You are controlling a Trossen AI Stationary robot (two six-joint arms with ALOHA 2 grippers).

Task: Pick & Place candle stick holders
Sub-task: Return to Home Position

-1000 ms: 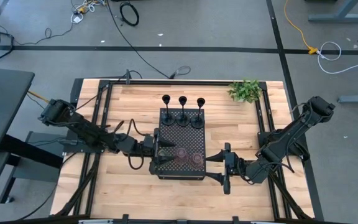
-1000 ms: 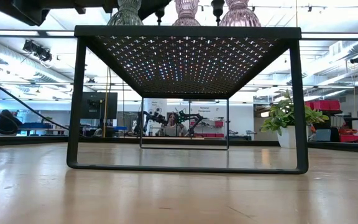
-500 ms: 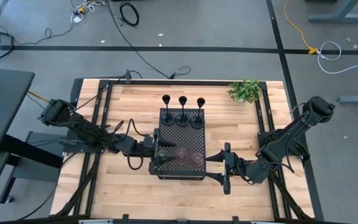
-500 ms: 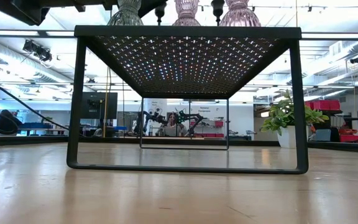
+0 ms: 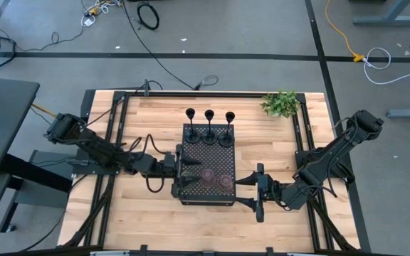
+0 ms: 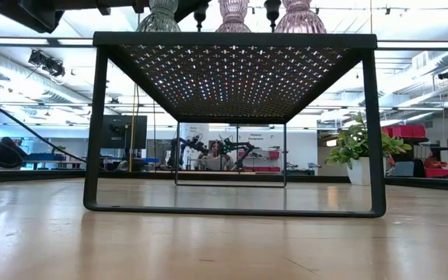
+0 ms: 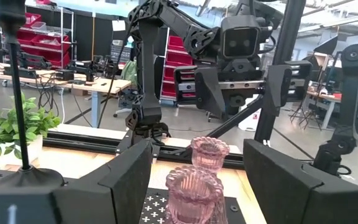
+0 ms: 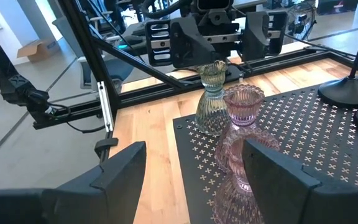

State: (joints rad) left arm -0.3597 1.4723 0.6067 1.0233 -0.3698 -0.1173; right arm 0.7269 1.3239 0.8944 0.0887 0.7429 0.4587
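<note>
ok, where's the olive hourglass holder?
Right wrist view: olive hourglass holder on black perforated tray, left side, beside a pink glass holder, by the left end effector.

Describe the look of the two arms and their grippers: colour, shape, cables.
Both arms are black, built of slim jointed segments, with black cables looping alongside. The left gripper and the right gripper each have two broad, wedge-shaped dark fingers on a wide crossbar.

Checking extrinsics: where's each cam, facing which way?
High: overhead, straight down; left claw, right claw, black shelf.
Low: table height, level under shelf; no claw identifiable.
Left wrist: past own open fingers at glass holders, right claw.
Right wrist: past own fingers, same holders, left claw.
Shared: wrist views both see the holders.
</note>
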